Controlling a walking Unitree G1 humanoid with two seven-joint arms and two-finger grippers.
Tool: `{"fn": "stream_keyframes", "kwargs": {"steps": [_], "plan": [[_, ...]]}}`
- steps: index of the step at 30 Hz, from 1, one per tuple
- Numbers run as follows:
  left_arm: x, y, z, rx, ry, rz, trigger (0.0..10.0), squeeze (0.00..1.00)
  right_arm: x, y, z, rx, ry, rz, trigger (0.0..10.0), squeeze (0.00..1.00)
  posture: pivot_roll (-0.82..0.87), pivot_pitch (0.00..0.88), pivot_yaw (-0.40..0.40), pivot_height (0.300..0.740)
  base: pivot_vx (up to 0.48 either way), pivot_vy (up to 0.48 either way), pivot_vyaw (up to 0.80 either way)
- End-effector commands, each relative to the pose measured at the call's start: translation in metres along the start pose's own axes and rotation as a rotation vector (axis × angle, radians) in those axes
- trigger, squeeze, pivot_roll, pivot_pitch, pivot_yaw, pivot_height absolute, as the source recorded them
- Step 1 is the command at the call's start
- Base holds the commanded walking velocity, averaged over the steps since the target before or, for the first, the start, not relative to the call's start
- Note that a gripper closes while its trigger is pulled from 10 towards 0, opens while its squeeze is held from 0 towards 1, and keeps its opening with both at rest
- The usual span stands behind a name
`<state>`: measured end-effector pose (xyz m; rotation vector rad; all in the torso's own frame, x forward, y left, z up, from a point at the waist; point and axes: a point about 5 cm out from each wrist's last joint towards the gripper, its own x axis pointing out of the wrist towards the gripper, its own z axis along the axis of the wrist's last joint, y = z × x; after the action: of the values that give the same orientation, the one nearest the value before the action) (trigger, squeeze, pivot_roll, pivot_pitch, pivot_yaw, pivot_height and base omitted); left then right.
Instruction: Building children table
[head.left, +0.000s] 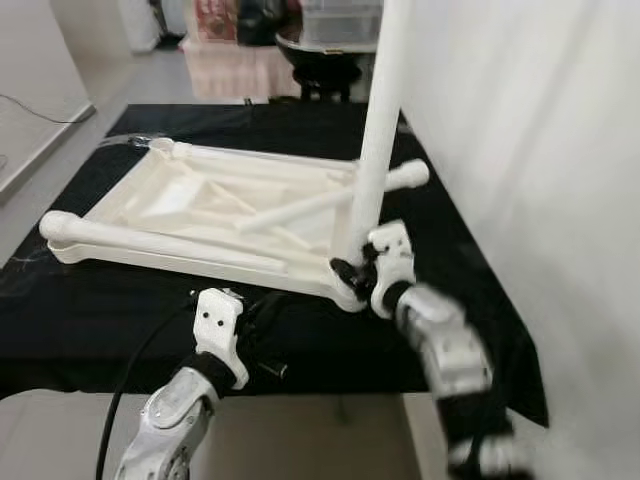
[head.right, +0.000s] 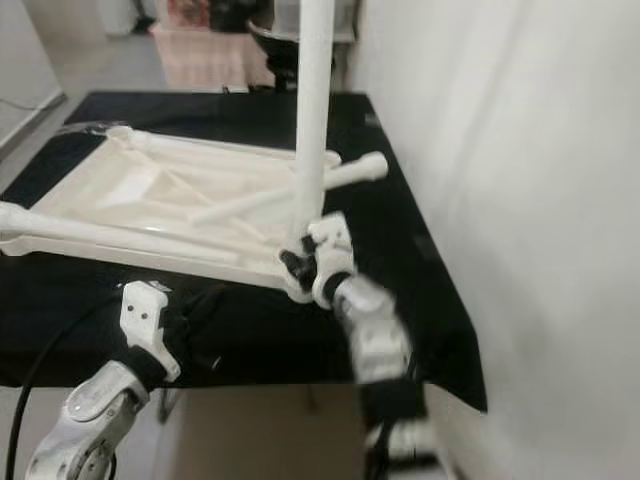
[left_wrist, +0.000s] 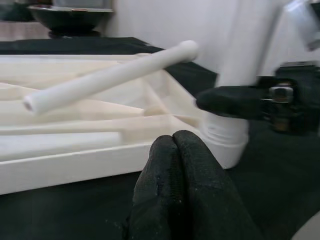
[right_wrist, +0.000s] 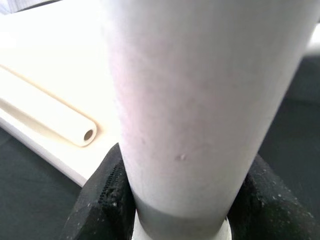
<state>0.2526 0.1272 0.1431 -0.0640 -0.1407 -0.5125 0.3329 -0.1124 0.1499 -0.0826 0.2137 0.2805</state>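
The right tool (head.left: 352, 272) is clamped on the upright white leg (head.left: 378, 130), while the left tool (left_wrist: 172, 145) is pressed together near the bench's (head.left: 90, 320) front edge.

An upturned cream children's table panel (head.left: 180, 205) lies flat on black cloth; one white leg (head.left: 378, 120) stands upright in its near right corner, three loose legs (head.left: 295, 211) lying across it.

A black cloth (head.left: 90, 320) covers the desk, hanging over its front edge. A white wall (head.left: 540, 140) rises along the desk's right side. Past the far edge stands a dark round bowl-shaped object (head.left: 325, 50) beside a pinkish box (head.left: 225, 65). Grey floor (head.left: 60, 150) runs along the left side.
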Motion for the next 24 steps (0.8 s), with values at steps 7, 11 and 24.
{"fn": "stream_keyframes", "kwargs": {"steps": [7,11,24], "plan": [[0.0,-0.002,-0.003,0.011,0.024,-0.033,10.0,0.0,0.006,-0.014,-0.015,-0.008,0.103,-0.072,0.0,0.0,0.02,0.09,-0.023,0.74,0.0,0.0,0.0],[0.0,-0.003,-0.002,0.01,0.015,-0.01,10.0,0.0,0.007,-0.001,-0.003,-0.034,0.076,0.039,10.0,0.31,0.02,0.084,-0.034,0.74,0.0,0.0,0.0],[0.002,-0.007,-0.003,-0.003,0.01,-0.021,10.0,0.0,0.008,-0.004,0.052,-0.172,-0.122,0.584,10.0,0.0,0.03,0.084,-0.042,0.74,0.0,0.0,0.0]]}}
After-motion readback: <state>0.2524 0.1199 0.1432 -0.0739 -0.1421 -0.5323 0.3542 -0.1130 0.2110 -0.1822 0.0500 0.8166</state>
